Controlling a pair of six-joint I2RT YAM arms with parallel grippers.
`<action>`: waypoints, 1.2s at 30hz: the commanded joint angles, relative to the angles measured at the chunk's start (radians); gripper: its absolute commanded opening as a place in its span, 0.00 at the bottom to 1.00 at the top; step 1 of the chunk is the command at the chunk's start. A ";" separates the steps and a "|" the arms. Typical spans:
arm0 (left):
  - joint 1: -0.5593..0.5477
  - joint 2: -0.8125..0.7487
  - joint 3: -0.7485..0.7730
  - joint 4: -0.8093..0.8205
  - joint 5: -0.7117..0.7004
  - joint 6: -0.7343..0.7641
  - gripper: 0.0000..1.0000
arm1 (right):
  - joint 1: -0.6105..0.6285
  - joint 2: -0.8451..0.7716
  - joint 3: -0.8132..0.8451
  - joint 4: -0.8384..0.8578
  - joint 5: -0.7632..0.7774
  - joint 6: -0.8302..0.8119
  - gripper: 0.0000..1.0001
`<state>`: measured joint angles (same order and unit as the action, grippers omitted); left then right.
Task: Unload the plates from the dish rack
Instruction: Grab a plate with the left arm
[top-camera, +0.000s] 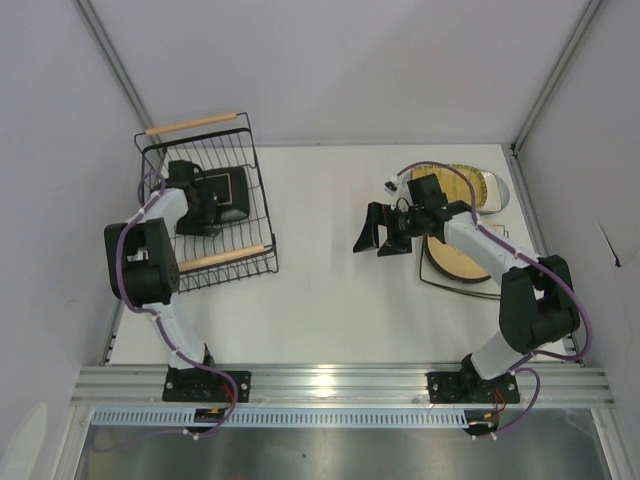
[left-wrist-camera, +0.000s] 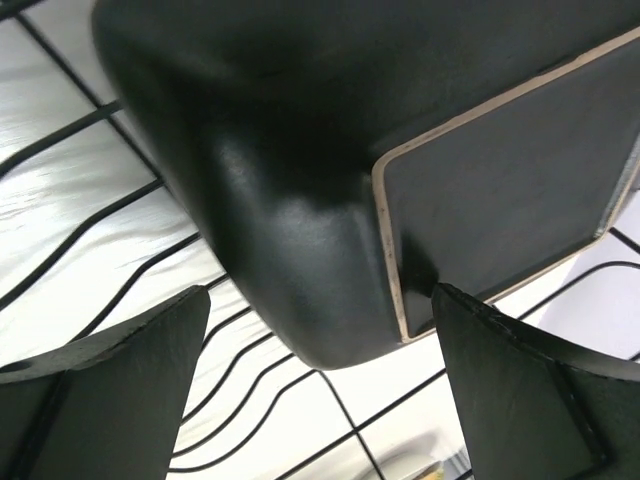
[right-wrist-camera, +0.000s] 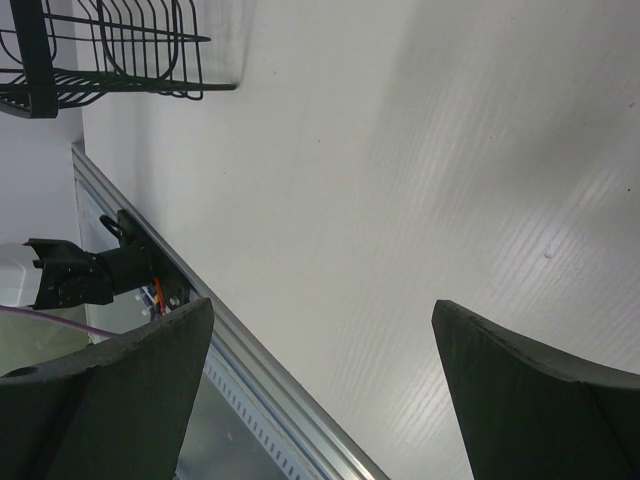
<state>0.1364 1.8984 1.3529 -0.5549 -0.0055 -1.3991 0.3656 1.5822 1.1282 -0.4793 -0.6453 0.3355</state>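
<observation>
While the right tool (top-camera: 377, 240) hangs wide open and empty over the middle of the desk (top-camera: 330, 310), plates already unloaded sit in a stack (top-camera: 455, 262) at three o'clock. A tan round one shows at the near side of the stack, with yellowish and white rims behind it. At ten o'clock stands the black wire dish rack (top-camera: 222, 258) with its wooden handles, and the left arm reaches down inside it. There the left tool (left-wrist-camera: 320, 300) is spread fully, gripping nothing, its jaws on either side of one rounded corner of a dark square plate (left-wrist-camera: 290, 170). The plate is the only one seen in the rack, and its underside and pale foot ring face the wrist camera. It looks like glazed ceramic, so it is likely stiff, fairly heavy, slick under the pads and liable to chip against the wires. The best hold is probably across the raised rim beside that corner, one jaw inside and one outside, set deep enough that the glaze cannot slide out as the plate's weight comes onto the arm.
</observation>
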 joint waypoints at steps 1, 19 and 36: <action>0.009 -0.007 -0.049 0.119 -0.011 -0.032 0.97 | 0.003 -0.010 0.016 0.022 -0.016 -0.007 1.00; 0.008 -0.165 -0.273 0.616 -0.004 -0.055 0.73 | 0.004 -0.004 0.016 0.024 -0.013 -0.004 1.00; 0.011 -0.199 -0.222 0.619 0.015 -0.040 0.66 | 0.003 -0.007 0.016 0.024 -0.011 0.000 1.00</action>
<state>0.1375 1.7336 1.0760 -0.0311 0.0113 -1.4395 0.3656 1.5822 1.1282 -0.4759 -0.6449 0.3363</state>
